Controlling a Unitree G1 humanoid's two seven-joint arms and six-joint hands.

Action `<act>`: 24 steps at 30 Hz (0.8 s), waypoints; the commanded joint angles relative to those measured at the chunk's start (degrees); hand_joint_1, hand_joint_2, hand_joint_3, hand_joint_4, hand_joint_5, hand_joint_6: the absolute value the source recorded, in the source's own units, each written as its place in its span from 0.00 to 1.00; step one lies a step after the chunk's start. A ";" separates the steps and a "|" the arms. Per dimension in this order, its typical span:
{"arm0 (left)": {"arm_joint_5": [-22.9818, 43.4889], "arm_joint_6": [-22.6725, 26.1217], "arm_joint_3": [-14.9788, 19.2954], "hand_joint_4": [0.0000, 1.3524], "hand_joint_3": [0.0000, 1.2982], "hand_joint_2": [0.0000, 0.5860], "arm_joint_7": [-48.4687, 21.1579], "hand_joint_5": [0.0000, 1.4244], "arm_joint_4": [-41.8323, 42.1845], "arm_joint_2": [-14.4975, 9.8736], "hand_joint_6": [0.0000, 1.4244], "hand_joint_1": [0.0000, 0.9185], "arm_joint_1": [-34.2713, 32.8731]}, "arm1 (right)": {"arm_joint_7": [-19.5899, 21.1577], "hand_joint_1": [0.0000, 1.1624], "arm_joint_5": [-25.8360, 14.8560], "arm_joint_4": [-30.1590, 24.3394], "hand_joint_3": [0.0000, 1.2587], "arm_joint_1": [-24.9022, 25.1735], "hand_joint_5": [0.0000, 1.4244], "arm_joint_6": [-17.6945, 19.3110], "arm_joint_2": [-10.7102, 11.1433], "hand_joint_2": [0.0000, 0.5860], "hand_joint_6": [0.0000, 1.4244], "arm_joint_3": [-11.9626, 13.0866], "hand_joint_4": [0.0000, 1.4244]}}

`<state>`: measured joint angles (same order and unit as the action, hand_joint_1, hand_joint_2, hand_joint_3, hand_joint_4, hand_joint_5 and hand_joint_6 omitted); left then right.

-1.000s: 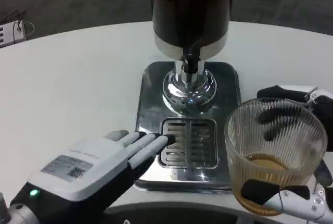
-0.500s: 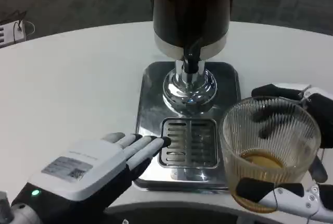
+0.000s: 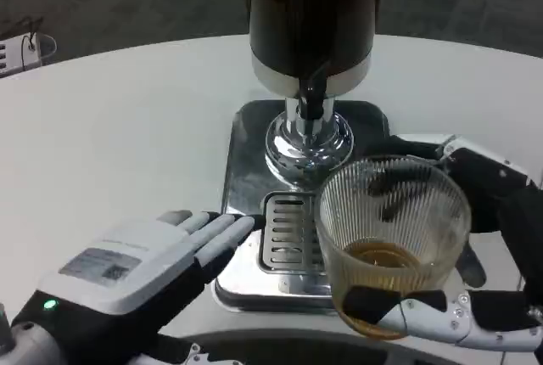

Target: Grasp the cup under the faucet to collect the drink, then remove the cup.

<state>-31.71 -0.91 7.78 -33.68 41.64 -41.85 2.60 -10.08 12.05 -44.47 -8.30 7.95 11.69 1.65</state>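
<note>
A ribbed clear glass cup (image 3: 392, 242) with a little amber drink at its bottom is held by my right hand (image 3: 475, 246), fingers wrapped behind it and thumb across its lower front. The cup hangs over the right part of the slotted drip grate (image 3: 293, 233), in front of and below the black faucet (image 3: 312, 98) of the dark drink dispenser (image 3: 310, 17). My left hand (image 3: 140, 272) lies flat with fingers stretched out, its fingertips (image 3: 237, 227) at the left edge of the grate, holding nothing.
The dispenser stands on a shiny steel base plate (image 3: 246, 140) on the round white table (image 3: 127, 127). A white power strip (image 3: 21, 49) lies at the far left edge.
My right hand has carried the cup left and slightly forward, from beside the base plate to over the grate's right side. My left hand has slid a little left and back.
</note>
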 commanded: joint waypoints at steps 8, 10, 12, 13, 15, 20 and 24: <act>1.93 -0.52 1.53 0.00 0.00 0.08 -0.36 0.00 -1.50 -0.70 0.00 0.00 0.93 | 1.24 0.79 1.99 0.54 0.76 1.33 0.94 0.41 -1.97 0.40 1.00 -3.00 0.82; 2.13 -0.54 1.57 0.00 0.00 0.08 -0.29 0.00 -1.57 -0.75 0.00 0.00 0.87 | 1.17 0.79 2.13 0.53 0.76 1.33 0.94 0.31 -2.14 0.40 1.00 -3.07 0.82; 2.28 -0.60 1.51 0.00 0.00 0.08 -0.28 0.00 -1.66 -0.80 0.00 0.00 0.74 | 1.12 0.79 2.24 0.55 0.76 1.34 0.94 0.27 -2.39 0.40 1.00 -3.21 0.82; 2.31 -0.61 1.48 0.00 0.00 0.08 -0.30 0.00 -1.69 -0.82 0.00 0.00 0.70 | 1.12 0.79 2.34 0.60 0.76 1.35 0.94 0.35 -2.49 0.40 1.00 -3.25 0.82; 2.34 -0.62 1.44 0.00 0.00 0.08 -0.30 0.00 -1.72 -0.86 0.00 0.00 0.67 | 1.14 0.79 2.48 0.66 0.76 1.37 0.94 0.44 -2.61 0.40 1.00 -3.29 0.82; 2.38 -0.44 1.37 0.00 0.00 0.08 -0.39 0.00 -1.75 -0.86 0.00 0.00 0.68 | 1.02 0.78 2.35 0.67 0.76 1.12 0.95 0.53 -2.57 0.40 1.00 -3.19 0.82; 2.39 -0.29 1.34 0.00 0.00 0.08 -0.35 0.00 -1.63 -0.66 0.00 0.00 0.89 | 0.97 0.78 2.18 0.63 0.76 1.06 0.95 0.52 -2.53 0.40 1.00 -3.08 0.82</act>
<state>-29.65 -1.00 8.73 -33.68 40.16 -42.17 2.83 -10.04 14.84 -43.19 -7.56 7.75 9.55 -1.25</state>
